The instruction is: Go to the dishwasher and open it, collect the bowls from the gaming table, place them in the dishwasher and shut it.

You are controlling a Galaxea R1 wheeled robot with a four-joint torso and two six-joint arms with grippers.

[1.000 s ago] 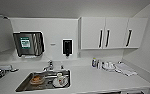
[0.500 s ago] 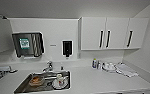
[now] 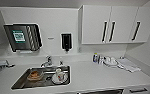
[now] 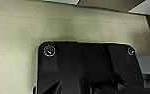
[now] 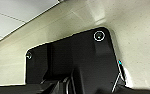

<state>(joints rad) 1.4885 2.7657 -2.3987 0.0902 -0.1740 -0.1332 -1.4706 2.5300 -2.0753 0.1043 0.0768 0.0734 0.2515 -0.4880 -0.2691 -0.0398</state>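
White kitchen counter (image 3: 96, 75) is faced, dishes left in its steel sink (image 3: 23, 83) presumably for washing, a dark strip at the lower edge perhaps the dishwasher (image 3: 101, 91); gripper states cannot be told.

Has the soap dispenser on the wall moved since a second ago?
No. The black soap dispenser keeps its place left of the wall cabinets and above the sink.

Pale speckled floor (image 5: 131, 22) meets a white panel (image 5: 13, 12) behind the wrist.
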